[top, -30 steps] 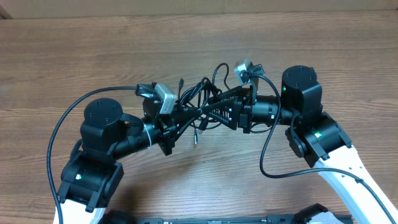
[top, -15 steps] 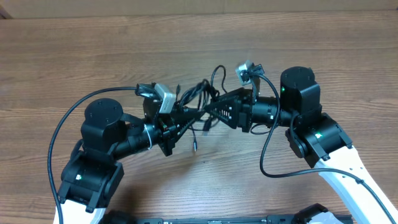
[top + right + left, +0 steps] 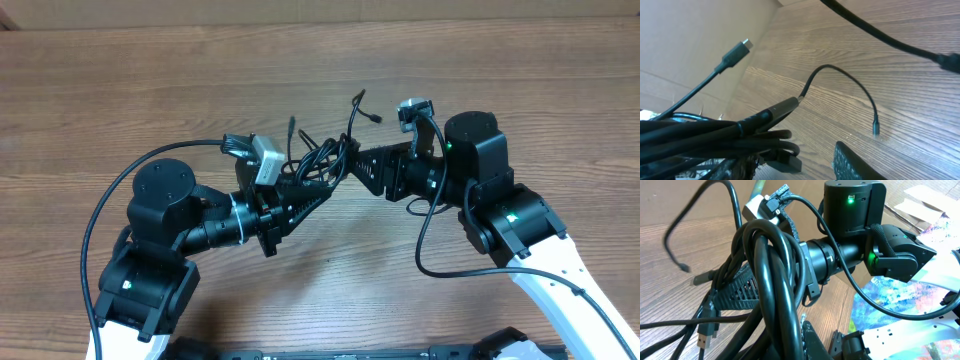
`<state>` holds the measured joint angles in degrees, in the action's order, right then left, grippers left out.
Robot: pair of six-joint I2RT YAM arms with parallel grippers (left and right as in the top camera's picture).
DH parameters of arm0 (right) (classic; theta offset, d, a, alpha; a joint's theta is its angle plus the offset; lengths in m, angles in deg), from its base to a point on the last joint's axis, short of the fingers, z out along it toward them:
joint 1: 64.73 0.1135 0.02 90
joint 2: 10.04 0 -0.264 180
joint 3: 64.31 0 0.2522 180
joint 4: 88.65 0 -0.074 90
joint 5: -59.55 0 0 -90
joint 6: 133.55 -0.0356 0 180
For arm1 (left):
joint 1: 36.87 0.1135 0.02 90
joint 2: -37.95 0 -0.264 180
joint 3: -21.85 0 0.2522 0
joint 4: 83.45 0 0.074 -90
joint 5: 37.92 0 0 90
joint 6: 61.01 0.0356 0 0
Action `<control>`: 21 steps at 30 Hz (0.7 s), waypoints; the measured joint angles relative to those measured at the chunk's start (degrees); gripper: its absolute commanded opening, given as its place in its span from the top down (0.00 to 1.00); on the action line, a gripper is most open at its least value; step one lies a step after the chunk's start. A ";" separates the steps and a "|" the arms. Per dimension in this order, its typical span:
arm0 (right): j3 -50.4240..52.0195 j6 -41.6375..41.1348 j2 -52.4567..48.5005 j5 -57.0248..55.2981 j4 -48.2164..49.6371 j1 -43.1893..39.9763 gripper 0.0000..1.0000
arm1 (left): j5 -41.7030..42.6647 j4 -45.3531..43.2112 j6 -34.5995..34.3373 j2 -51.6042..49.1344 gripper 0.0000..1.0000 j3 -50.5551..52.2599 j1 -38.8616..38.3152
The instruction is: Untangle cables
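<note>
Overhead: both arms meet mid-desk (image 3: 150,90) with the tangle of cables (image 3: 318,160) between them.

The left jaws are clenched on the coiled bundle, which appears to be lifted clear of the desk. This probably anchors it so the other arm can tease strands out. The right jaws touch the bundle's far side, but I cannot tell whether they grip a strand or have let go. Compared with a second ago, the bundle sits in about the same place and the plug that dangled beneath it no longer hangs there. Two loose ends now fan outward, and the right arm has drawn back toward its own side.
</note>
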<state>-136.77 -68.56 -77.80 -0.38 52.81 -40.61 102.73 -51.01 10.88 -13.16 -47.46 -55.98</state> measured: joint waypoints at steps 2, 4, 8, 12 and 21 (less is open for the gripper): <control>0.00 -0.20 0.00 -0.31 -0.11 0.00 0.48 | -0.09 0.00 0.00 0.00 0.96 0.00 0.00; 0.00 -0.04 0.00 0.20 -0.17 -0.02 0.47 | -0.66 0.20 -0.57 0.00 0.96 0.00 0.00; 0.00 5.81 0.00 5.55 -0.28 -0.09 0.44 | -4.09 1.18 -3.45 0.00 0.96 0.00 0.00; 0.00 15.30 0.00 15.54 -0.22 -0.09 0.51 | -5.49 1.36 -5.92 0.02 0.96 0.00 -0.04; 0.00 28.48 -0.02 31.95 -0.13 -0.13 0.54 | -5.25 1.40 -8.33 0.15 0.96 0.00 1.16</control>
<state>-136.77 -40.08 -77.83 31.57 52.68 -40.75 97.48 -49.62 2.56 -13.01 -47.46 -54.83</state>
